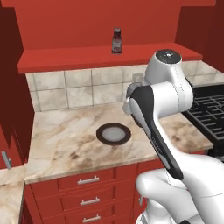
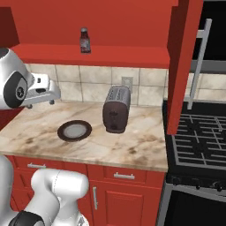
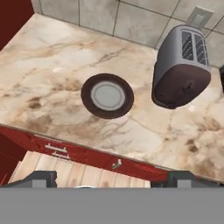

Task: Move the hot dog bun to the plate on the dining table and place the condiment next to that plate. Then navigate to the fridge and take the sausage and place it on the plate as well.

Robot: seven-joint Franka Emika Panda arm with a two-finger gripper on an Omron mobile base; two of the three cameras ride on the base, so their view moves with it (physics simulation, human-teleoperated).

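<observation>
You are standing at the marbled surface [image 2: 132,145], gripper [image 3: 111,177] spread wide and carrying nothing, arm folded high and looking down on the brown-rimmed dish [image 3: 107,95] and toaster [image 3: 181,68]. Beyond, the condiment [image 1: 117,40] is standing on the red shelf [image 1: 65,59]. Judged next: reaching up for it.
</observation>
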